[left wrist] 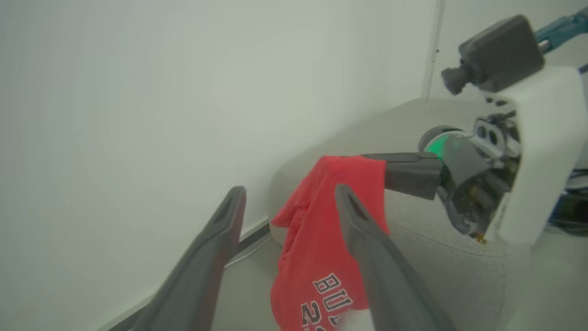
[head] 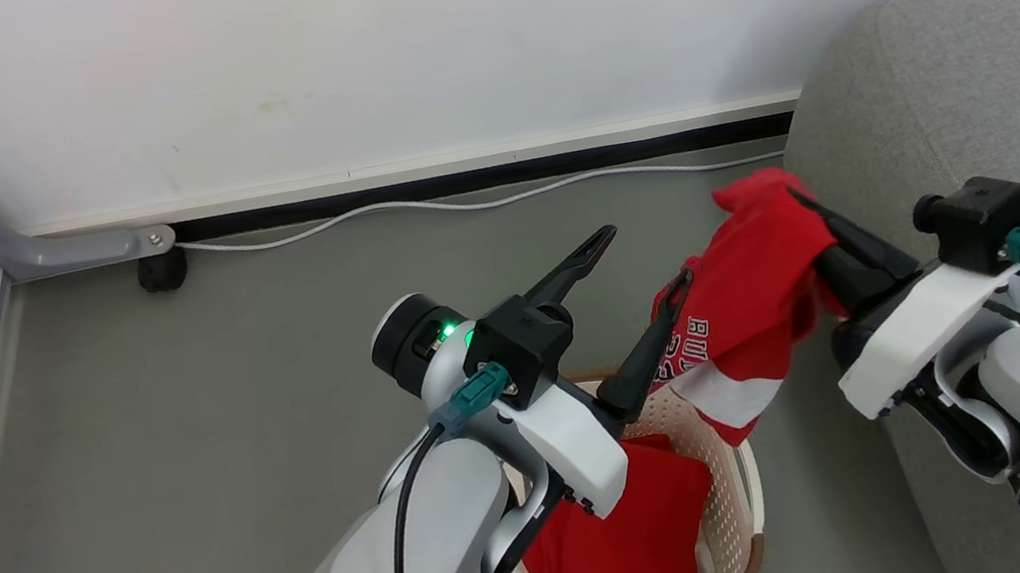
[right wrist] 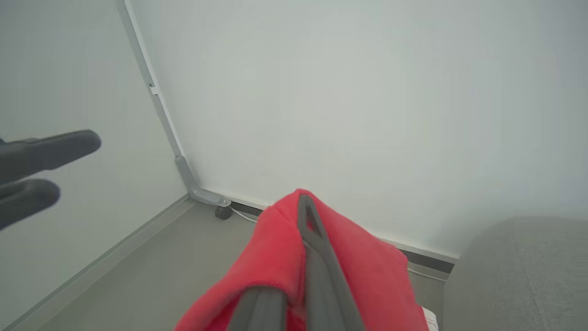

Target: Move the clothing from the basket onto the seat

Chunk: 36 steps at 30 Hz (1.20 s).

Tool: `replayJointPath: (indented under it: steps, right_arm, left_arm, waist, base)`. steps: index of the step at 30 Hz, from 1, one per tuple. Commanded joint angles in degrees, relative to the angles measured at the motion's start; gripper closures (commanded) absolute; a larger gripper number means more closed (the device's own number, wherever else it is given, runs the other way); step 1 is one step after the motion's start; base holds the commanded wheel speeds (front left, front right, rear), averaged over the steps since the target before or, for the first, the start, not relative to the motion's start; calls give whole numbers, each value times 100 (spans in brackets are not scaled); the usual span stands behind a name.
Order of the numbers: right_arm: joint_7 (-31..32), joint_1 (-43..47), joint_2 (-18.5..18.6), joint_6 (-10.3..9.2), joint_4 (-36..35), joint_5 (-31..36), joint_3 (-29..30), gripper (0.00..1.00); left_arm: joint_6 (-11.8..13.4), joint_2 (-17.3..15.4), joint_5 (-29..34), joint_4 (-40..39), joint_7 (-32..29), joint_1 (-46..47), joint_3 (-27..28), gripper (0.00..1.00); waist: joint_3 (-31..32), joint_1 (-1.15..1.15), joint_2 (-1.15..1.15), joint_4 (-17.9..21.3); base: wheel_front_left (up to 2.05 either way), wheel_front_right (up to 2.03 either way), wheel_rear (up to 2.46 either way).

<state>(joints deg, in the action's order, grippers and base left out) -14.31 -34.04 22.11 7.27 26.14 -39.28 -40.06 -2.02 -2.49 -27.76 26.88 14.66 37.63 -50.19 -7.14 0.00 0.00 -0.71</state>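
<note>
My right gripper (head: 792, 198) is shut on the red jersey (head: 753, 291), which hangs in the air between the basket and the seat (head: 975, 85). Its white trim and printed letters face down over the basket's right side. The cloth drapes over the fingers (right wrist: 317, 248) in the right wrist view. My left gripper (head: 640, 263) is open and holds nothing, just left of the hanging jersey (left wrist: 317, 248) and above the basket (head: 729, 496). A second red garment (head: 619, 543) lies crumpled inside the basket, partly hidden by my left arm.
A white wall runs across the back with a white cable (head: 477, 200) along its foot. A grey corner rail (head: 29, 247) and a small black caster (head: 162, 271) sit at the far left. Grey floor (head: 184, 406) lies left of the basket.
</note>
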Motion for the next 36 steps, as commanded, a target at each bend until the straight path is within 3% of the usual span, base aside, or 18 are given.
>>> replayJointPath:
  steps: [1,12,36]
  right_arm:
    - [-69,133,0,22,-169,65,107,100]
    - [-69,279,-151,22,-388,373,850,100]
    - [-69,690,-288,22,-599,463,1672,100]
  left_arm:
    - [-53,-39,37,-77,34,19,216,0]
    - [-300,-39,179,115,34,-233,438,0]
    - [-431,-39,281,128,34,-588,622,0]
  waist:
    - [24,0,0,53]
    - [74,0,0,805]
    - [299,0,0,2944]
  base:
    - [0,0,0]
    - [0,0,0]
    - [0,0,0]
